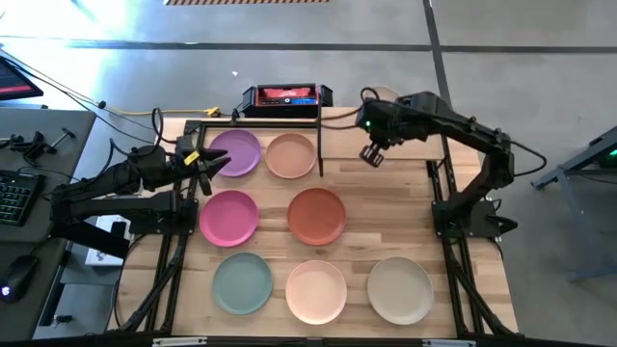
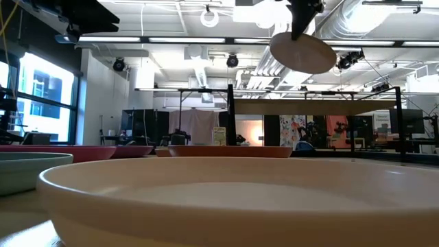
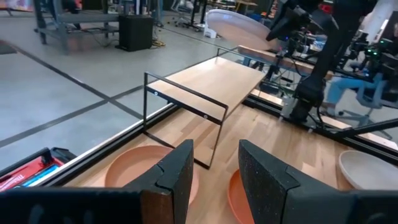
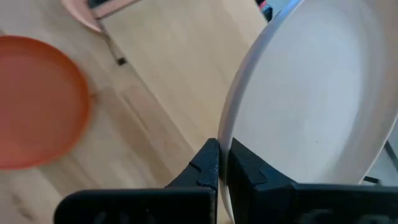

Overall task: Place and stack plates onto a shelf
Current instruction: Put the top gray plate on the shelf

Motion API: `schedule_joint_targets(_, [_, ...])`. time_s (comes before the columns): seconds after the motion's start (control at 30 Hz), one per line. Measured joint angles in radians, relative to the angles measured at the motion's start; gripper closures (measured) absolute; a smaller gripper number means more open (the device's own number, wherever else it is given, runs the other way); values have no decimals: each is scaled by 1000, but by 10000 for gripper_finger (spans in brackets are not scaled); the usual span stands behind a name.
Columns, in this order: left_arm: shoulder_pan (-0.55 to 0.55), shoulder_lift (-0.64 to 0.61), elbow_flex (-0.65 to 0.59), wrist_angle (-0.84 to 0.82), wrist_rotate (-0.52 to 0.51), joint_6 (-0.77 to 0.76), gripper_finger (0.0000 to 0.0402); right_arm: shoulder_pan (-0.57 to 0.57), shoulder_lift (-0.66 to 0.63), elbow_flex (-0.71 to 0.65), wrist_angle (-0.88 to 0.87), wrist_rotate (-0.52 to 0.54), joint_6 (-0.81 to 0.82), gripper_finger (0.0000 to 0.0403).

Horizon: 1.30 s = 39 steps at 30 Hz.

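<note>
Several plates lie flat on the slatted tabletop: purple (image 1: 236,152), tan (image 1: 291,155), pink (image 1: 228,216), terracotta (image 1: 316,215), teal (image 1: 242,281), peach (image 1: 315,290) and beige (image 1: 400,289). The shelf (image 1: 415,146) stands at the far right on black posts. My right gripper (image 1: 371,154) is shut on a pale plate (image 2: 302,53) high above the shelf (image 3: 214,78); in the high view the arm hides most of that plate. My left gripper (image 1: 205,162) hovers open at the table's left, beside the purple plate, with nothing between its fingers (image 3: 180,171). My right gripper pinches the pale plate's rim (image 4: 226,134) between its two fingers, one on the plate's inner face and one on its underside. The fingers slant down from above. The plate (image 3: 233,23) hangs tilted below them, lifted clear of the shelf and table.
A red and black box (image 1: 286,96) sits beyond the table's far edge. Black frame rails (image 1: 164,260) run along the table's left and right sides. A desk with a keyboard (image 1: 14,198) stands to the left.
</note>
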<state>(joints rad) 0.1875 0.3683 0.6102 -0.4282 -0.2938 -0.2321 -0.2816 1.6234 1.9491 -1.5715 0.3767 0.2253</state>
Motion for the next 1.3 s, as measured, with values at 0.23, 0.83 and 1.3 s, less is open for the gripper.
schedule_joint_targets(0.23, [0, 0, 0, 0, -10, 0, 287, -70, 0, 0, 0, -10, -68, 403])
schedule_joint_targets(0.83, [0, 0, 0, 2, -91, -1, 287, -132, -32, -392, 86, -12, -180, 403])
schedule_joint_targets(1.3, [0, 0, 0, 8, -152, -2, 287, -201, -101, -460, 130, -27, -84, 403])
